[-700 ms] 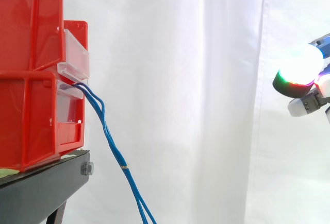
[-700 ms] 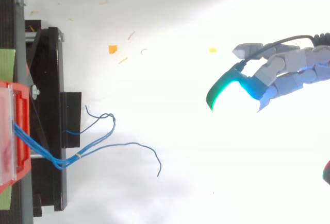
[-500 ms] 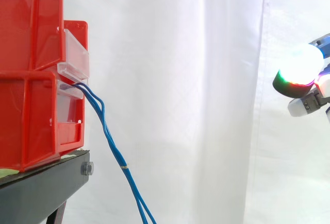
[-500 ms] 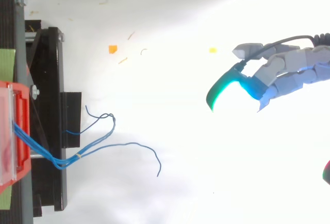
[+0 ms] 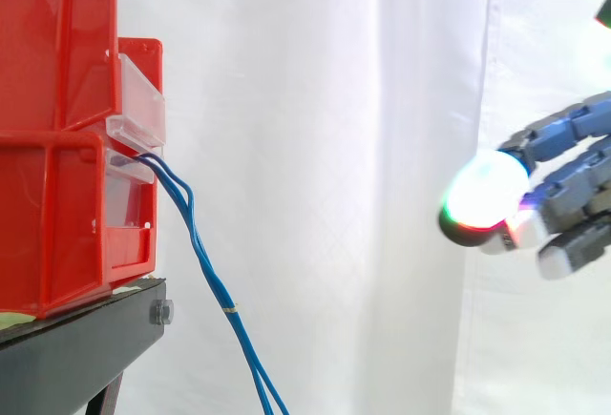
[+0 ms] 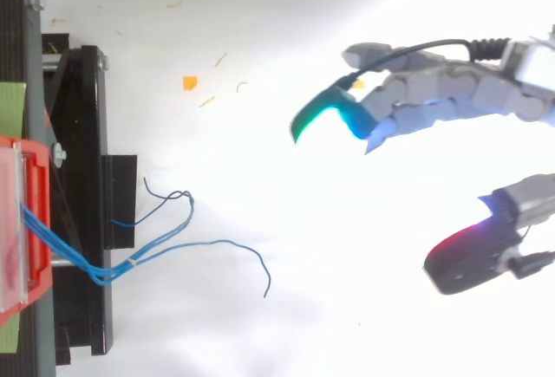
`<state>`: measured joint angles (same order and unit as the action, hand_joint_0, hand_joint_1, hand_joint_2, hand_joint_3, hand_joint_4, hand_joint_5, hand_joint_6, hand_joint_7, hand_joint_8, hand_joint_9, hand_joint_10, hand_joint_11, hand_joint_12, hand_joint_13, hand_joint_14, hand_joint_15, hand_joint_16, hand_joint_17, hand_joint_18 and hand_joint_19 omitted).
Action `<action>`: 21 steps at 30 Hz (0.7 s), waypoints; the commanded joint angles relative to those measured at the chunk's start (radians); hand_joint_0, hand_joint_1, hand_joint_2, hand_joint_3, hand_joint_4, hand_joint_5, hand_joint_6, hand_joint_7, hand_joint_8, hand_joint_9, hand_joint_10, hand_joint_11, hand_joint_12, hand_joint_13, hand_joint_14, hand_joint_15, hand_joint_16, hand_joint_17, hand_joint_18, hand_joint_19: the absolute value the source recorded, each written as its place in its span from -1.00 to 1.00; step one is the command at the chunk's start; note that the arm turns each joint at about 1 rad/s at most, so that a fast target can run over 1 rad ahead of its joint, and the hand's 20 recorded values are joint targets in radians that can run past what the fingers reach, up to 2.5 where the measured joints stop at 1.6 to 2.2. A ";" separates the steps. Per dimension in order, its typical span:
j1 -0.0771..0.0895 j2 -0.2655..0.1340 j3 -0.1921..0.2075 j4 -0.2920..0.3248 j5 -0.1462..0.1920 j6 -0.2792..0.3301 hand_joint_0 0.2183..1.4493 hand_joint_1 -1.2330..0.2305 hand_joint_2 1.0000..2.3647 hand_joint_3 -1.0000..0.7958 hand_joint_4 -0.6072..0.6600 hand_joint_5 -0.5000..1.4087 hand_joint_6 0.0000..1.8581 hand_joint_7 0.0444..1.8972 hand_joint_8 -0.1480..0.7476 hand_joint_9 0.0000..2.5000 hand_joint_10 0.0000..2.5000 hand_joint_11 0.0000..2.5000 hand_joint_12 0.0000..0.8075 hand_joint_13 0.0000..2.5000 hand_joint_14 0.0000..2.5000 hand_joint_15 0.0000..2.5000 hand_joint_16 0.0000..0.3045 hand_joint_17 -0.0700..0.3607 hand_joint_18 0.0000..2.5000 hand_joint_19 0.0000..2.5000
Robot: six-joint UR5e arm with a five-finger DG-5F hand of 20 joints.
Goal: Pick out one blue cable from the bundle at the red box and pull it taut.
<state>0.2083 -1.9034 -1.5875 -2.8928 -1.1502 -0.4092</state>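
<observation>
Hand [image 6: 451, 100] relaxed, empty, one blue cable bundle [image 5: 227, 308], two stacked red bins [image 5: 57, 205]

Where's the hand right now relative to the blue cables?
In the side view the hand is at the right edge, well clear of the blue cables hanging from the red bins at left, open and holding nothing.

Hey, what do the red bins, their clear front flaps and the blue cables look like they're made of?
Red bins: likely moulded plastic, smooth with a slight sheen.
Clear flaps: translucent plastic, red showing through.
Blue cables: probably thin insulated wire, hanging in loose curves.
</observation>
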 commanded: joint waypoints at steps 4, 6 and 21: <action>0.022 -0.092 0.066 0.138 0.041 -0.141 -0.50 -0.01 -1.00 -0.44 0.26 -0.72 -0.46 -0.26 -0.14 -0.75 -0.99 -0.75 -0.26 -1.00 -1.00 -0.93 -0.73 -0.24 -0.87 -0.61; 0.025 -0.152 0.121 0.142 0.050 -0.164 -0.50 -0.02 -1.00 -0.44 0.26 -0.72 -0.46 -0.26 -0.14 -0.75 -0.99 -0.75 -0.25 -1.00 -1.00 -0.94 -0.73 -0.24 -0.87 -0.62; 0.034 -0.356 0.316 0.233 0.047 -0.154 -0.50 -0.02 -1.00 -0.44 0.26 -0.72 -0.46 -0.26 -0.14 -0.75 -0.99 -0.75 -0.26 -1.00 -1.00 -0.93 -0.73 -0.24 -0.87 -0.61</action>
<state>0.2369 -2.2379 -1.2792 -2.7013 -1.1029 -0.5639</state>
